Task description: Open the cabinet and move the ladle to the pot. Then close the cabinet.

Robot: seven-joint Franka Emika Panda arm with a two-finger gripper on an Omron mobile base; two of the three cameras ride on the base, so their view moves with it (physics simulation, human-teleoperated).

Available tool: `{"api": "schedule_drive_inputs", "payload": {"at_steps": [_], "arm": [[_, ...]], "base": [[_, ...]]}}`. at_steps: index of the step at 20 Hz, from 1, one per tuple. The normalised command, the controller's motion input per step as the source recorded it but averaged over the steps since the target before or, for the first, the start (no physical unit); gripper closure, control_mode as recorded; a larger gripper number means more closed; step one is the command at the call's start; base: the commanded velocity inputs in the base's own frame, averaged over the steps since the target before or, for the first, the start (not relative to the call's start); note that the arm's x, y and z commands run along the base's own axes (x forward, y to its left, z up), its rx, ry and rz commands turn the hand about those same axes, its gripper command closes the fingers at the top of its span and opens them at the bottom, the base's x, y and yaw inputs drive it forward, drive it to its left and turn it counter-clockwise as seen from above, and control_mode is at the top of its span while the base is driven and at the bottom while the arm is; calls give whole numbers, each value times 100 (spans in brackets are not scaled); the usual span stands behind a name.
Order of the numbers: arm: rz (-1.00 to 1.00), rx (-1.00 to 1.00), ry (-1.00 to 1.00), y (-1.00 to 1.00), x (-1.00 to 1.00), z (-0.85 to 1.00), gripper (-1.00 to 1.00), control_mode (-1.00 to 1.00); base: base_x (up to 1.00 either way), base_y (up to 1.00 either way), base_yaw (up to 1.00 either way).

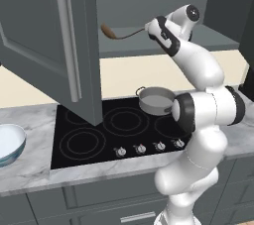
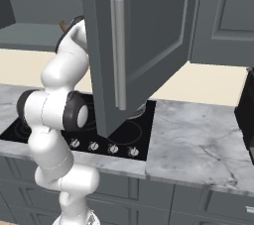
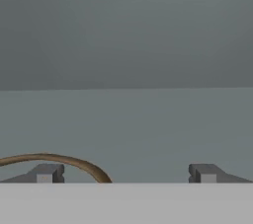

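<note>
Here we see the cabinet [image 1: 54,45] with both doors swung open, flat dark grey panels with a recessed frame and a long silver bar handle [image 1: 69,48] running upright on each. Inside, on its smooth grey shelf, lies the ladle [image 1: 119,34]: a thin dark metal shaft with a rounded brown wooden end pointing left. The pot [image 1: 157,100] is a small, round, shallow piece of silvery metal with a thin loop handle showing at its left rim, and it stands on the right rear ring of the glossy black cooktop [image 1: 99,137], well below the ladle. A wide pale blue-white bowl [image 1: 10,142] sits on the counter [image 1: 30,169] at the far left. That counter is grey-veined white marble, with grey drawers beneath it and a cream wall behind. The white arm reaches up into the cabinet, and the gripper [image 3: 126,173] has its two small dark fingers spread as wide as they go, with nothing clamped between them. In the hand view, a curved brown strip of the ladle passes just over the left fingertip [image 3: 46,172], though we cannot tell whether the two touch.
</note>
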Motion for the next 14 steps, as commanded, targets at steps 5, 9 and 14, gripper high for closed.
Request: {"api": "schedule_drive_inputs", "payload": {"at_steps": [5,9,14], "arm": [[3,0,0,0,13,-8,-100,-100],[3,0,0,0,1,-14,100,-100],[1,0,0,0,0,-1,100,-100]], "base": [[0,0,0],[0,0,0],[0,0,0]]}}
